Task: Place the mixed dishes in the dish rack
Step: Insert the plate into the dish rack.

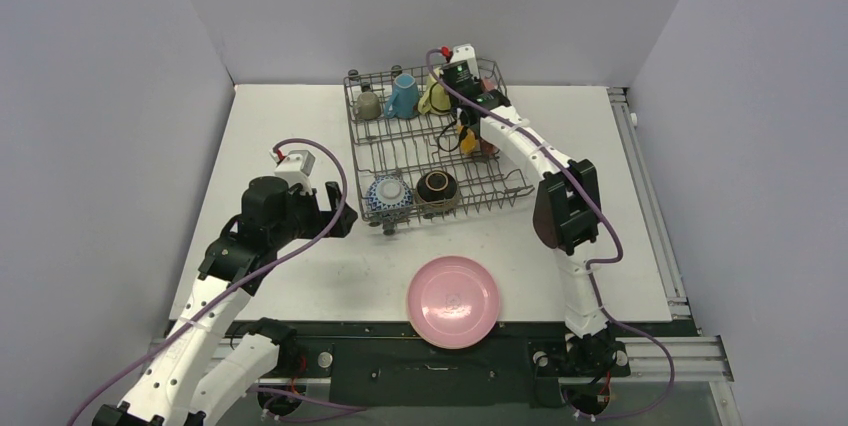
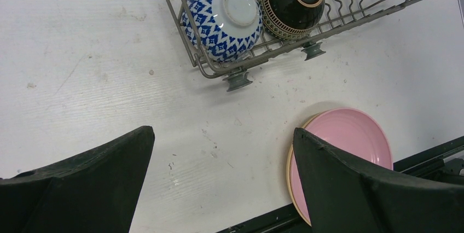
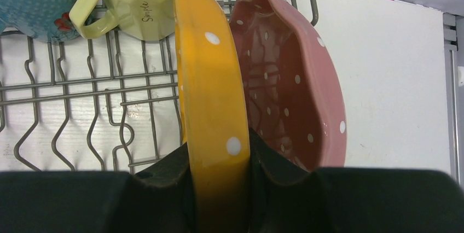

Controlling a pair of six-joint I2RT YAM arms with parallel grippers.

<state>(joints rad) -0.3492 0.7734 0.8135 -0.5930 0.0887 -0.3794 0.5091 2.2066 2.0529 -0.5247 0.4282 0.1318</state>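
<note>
Right wrist cam shows the right pincer (image 3: 219,153) clamped on the rim of the orange plate (image 3: 210,80), holding it on edge over the dish rack (image 3: 82,86), just beside a pink dotted plate (image 3: 290,91) at frame right. So it's mid-placement: next comes lowering it between tines, then letting go. Left pincer (image 2: 223,134) hangs wide and empty over the bench (image 2: 82,52). A smooth pink plate (image 1: 453,300) sits bottom centre of the top view, maybe with a tan one under it.

left arm (image 1: 225,256) bent at the elbow, left gripper (image 2: 221,132) spread wide, hovering off the near-left corner of the dish rack (image 1: 357,131). right arm (image 1: 560,206) stretched over the rack's far right part, right gripper (image 3: 219,148) clamped on the orange plate (image 3: 210,80).
</note>
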